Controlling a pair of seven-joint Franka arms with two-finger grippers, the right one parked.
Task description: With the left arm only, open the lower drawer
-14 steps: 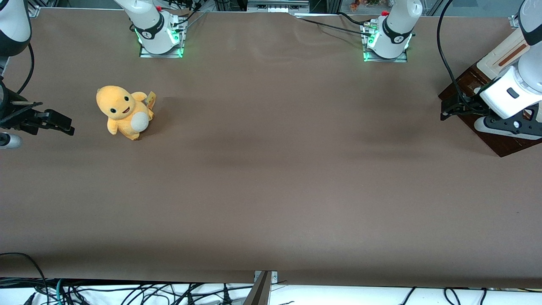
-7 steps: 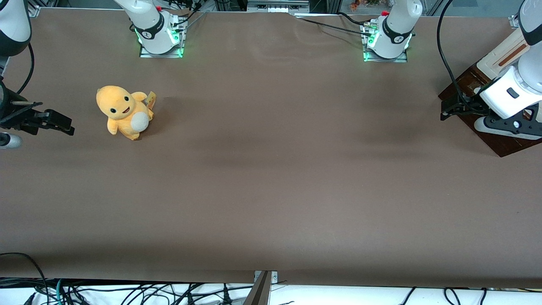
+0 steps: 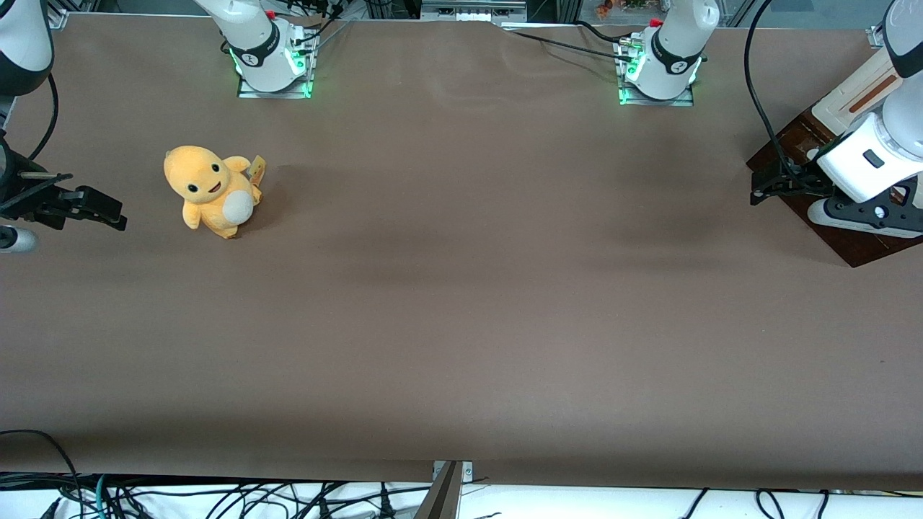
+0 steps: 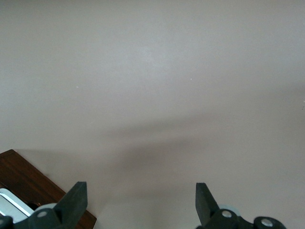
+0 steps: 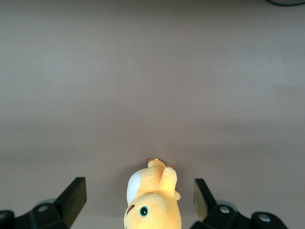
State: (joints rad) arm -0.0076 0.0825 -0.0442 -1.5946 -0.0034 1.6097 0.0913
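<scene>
While spread wide, gripper [image 4: 138, 205] hangs just beside lower drawer [image 4: 28, 183].

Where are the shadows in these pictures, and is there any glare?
Front view: soft dark bands cross the brown table, the plush toy casts a short shadow, green light glows at both arm bases; no harsh glare. Left wrist view: a broad faint shadow streaks the table ahead of the open hand, which hovers by the dark wooden cabinet.

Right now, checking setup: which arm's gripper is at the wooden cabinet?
The left arm: its open gripper hangs by the cabinet; the twin's faces the plush toy.
</scene>
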